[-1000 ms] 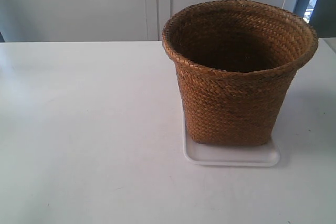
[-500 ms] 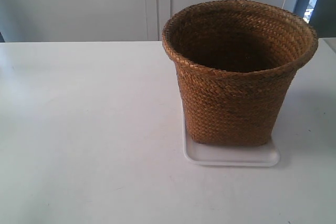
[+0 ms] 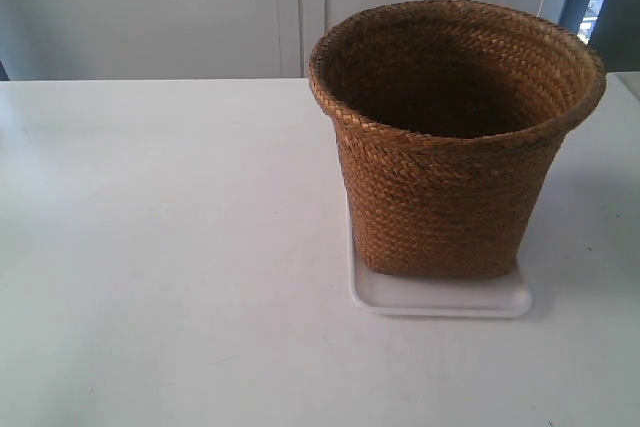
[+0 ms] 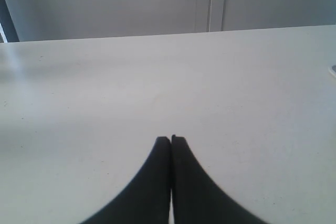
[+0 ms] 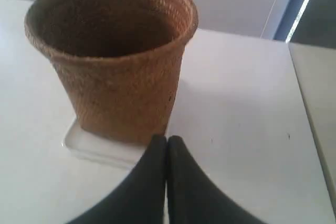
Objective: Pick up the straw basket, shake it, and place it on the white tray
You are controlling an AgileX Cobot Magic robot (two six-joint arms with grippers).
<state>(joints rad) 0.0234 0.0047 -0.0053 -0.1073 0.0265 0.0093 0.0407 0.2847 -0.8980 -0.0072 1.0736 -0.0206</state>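
Note:
The straw basket (image 3: 445, 147) stands upright on the white tray (image 3: 440, 297), right of centre in the exterior view; its inside is dark. No arm shows in the exterior view. In the right wrist view the basket (image 5: 113, 61) rests on the tray (image 5: 94, 148), and my right gripper (image 5: 167, 139) is shut and empty, its tips just short of the basket's base and apart from it. My left gripper (image 4: 171, 140) is shut with nothing in it, over bare table, with no basket and only an edge of the tray in its view.
The white table (image 3: 170, 247) spreads wide to the left of the basket. A pale wall with cabinet doors (image 3: 300, 7) stands behind it. In the right wrist view a seam to another surface (image 5: 310, 114) runs along the table's side.

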